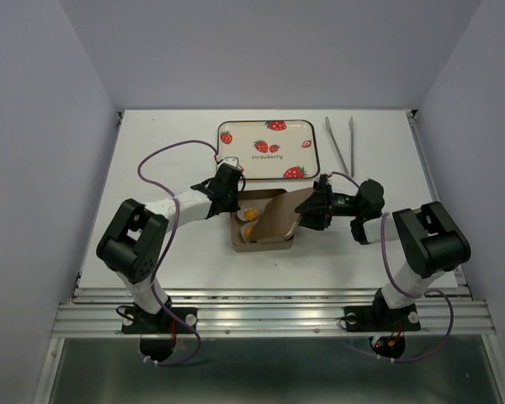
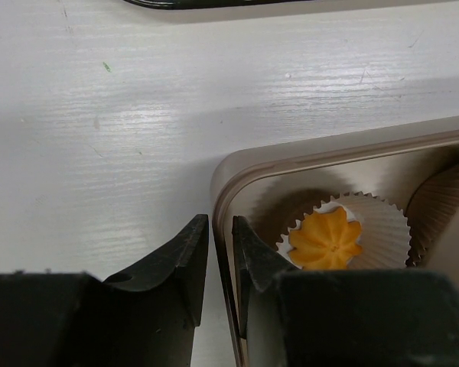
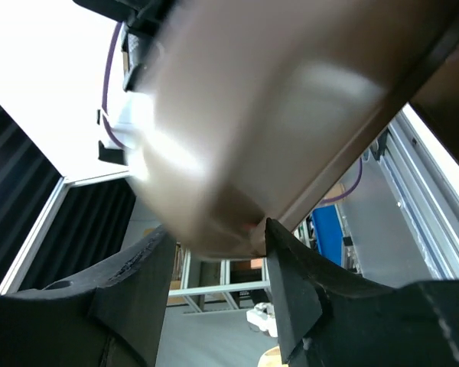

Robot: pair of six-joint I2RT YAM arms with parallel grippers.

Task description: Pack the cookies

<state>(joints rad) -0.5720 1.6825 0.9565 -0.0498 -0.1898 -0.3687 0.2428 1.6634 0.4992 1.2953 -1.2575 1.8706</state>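
Left tool (image 2: 218,225) pinches wall of tin (image 2: 306,157), steadying it | right tool (image 3: 218,229) releases tilted lid (image 3: 275,99) to cover cookies (image 2: 327,238)

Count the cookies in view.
2. One cookie lies at the tin's left end, another just nearer to the arms; the tilted lid may hide more.

Orange-yellow cookies (image 2: 327,241), white cup (image 2: 384,227), tan tin (image 2: 291,155) and lid (image 1: 278,215), cream tray (image 1: 296,145) showing red strawberries (image 1: 261,146).
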